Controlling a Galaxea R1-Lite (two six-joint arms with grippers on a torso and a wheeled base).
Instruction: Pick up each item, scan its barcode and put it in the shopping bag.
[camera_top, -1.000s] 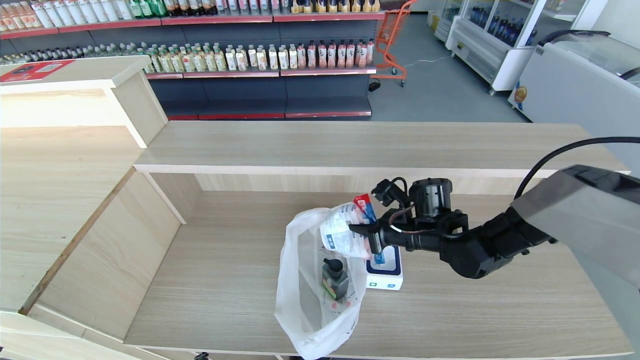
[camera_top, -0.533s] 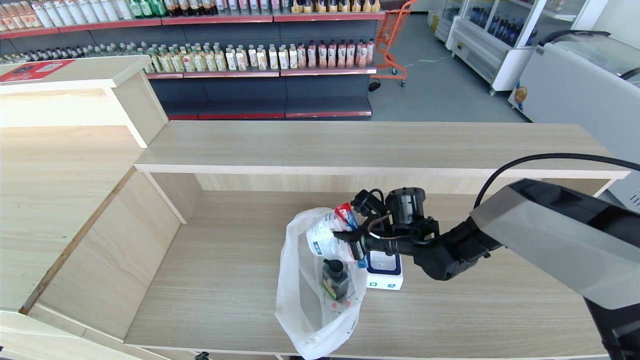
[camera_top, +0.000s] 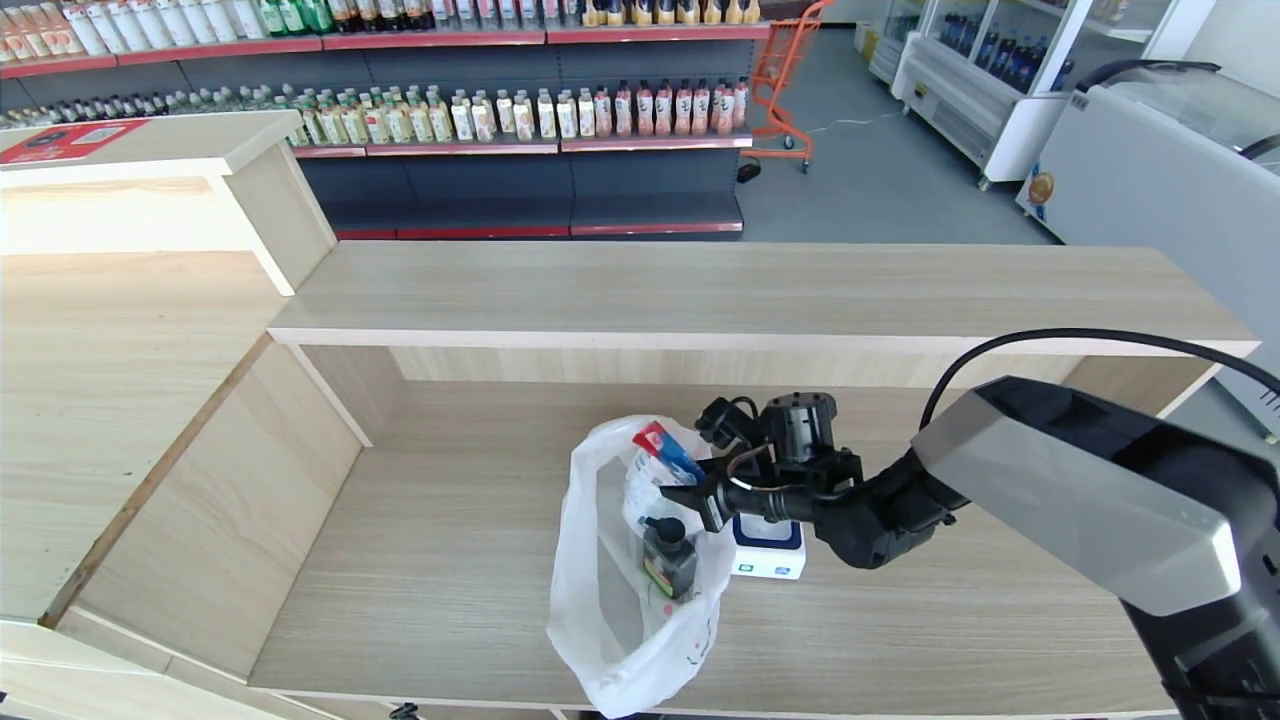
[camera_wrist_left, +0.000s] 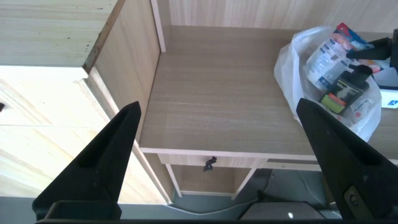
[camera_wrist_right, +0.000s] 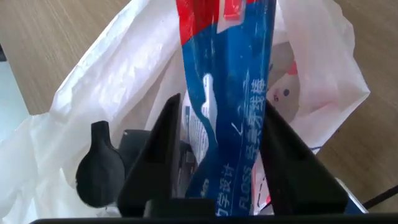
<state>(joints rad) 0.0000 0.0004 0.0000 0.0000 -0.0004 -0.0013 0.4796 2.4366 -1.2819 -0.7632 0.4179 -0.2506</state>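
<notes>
Right tool (camera_top: 688, 494) seemed to be releasing the blue-and-red packet (camera_top: 650, 465) inside the shopping bag (camera_top: 600, 600), 6 o'clock on the bench (camera_top: 900, 620); left tool (camera_wrist_left: 217, 109) gaped wide.

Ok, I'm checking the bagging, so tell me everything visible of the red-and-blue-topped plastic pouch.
The soft plastic pouch, whitish with print and a red and blue end uppermost, stands roughly upright in the mouth of the white plastic shopping bag. The right gripper is opening to release it, one finger on each side. Its lower part sits inside the bag, beside a dark bottle; contact unclear.
</notes>
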